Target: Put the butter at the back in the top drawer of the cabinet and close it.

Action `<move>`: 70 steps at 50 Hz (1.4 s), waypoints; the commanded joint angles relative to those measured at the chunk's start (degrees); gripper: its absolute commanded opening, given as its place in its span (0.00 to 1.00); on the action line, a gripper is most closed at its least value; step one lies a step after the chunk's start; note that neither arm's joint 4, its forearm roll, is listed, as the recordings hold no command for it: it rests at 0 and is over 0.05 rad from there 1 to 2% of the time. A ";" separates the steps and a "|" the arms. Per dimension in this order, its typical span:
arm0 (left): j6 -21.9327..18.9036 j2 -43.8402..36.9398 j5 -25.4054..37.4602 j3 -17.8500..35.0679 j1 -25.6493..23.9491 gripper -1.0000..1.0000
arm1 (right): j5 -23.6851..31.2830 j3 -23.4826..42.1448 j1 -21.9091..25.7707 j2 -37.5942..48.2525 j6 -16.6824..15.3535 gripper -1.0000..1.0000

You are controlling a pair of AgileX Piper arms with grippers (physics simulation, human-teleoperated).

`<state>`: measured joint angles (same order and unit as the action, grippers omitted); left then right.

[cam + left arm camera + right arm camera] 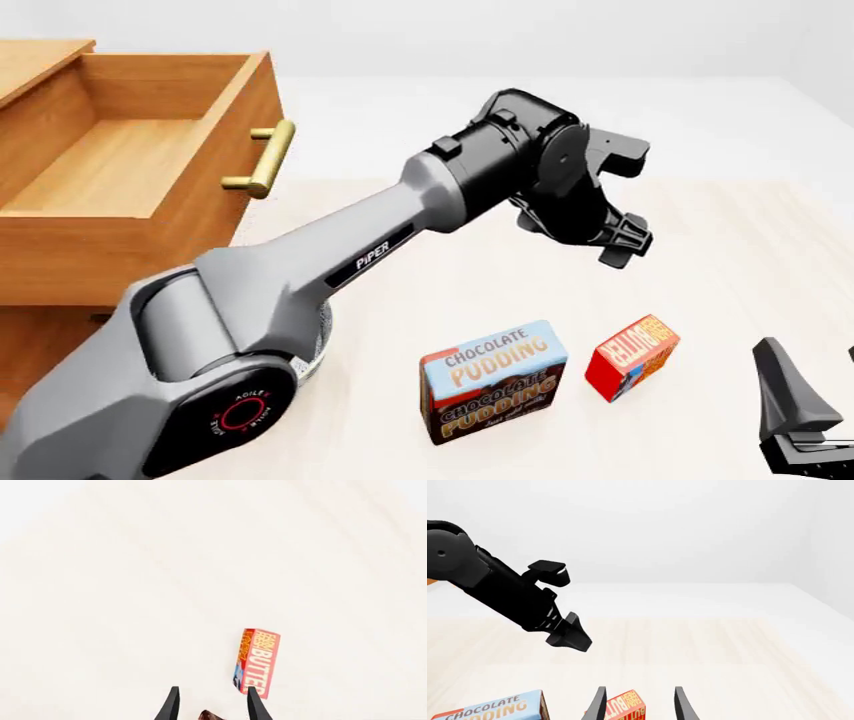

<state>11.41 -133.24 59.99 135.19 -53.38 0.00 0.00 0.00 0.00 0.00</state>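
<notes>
Butter (635, 356), a small red box with yellow-orange lettering, stands on the pale tabletop (747, 250) near the front, just right of the larger Chocolate Pudding box (493, 381) and apart from it by a narrow gap. Nothing grips it. To its right, at the frame's lower right corner, the right tool (811, 400) is only partly in the front view; its own wrist view shows its two dark fingers (599, 705) spread, with the butter (626, 707) low between them and beyond their tips, and the pudding box (490, 709) off to one side.

Farther back, the left arm (334, 265) rises from the lower left and reaches diagonally over the tabletop. Its left tool (630, 205) hangs in the air above the boxes, spread and holding nothing. In the left wrist view the butter (258, 661) lies on the bare wood past the fingertips (254, 700), close to one of them but not between them.

At the far left stands the orange-brown wooden cabinet (40, 330). Its top drawer (120, 170) is pulled out, showing a bare wooden floor inside, and the brass bar handle (267, 158) juts from its front toward the left arm.
</notes>
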 commanded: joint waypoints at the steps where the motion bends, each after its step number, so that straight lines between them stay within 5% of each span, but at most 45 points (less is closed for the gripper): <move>1: 0.88 -1.93 -0.36 0.09 -1.36 1.00 | 0.00 0.00 0.00 0.00 0.00 1.00; 44: 3.63 -9.72 0.77 4.66 -5.10 1.00 | 0.00 0.00 0.00 0.00 0.00 1.00; 70: 4.15 -15.95 4.81 13.35 -6.54 1.00 | 0.00 0.00 0.00 0.00 0.00 1.00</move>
<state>15.44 -146.78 63.12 144.91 -59.48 0.00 0.00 0.00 0.00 0.00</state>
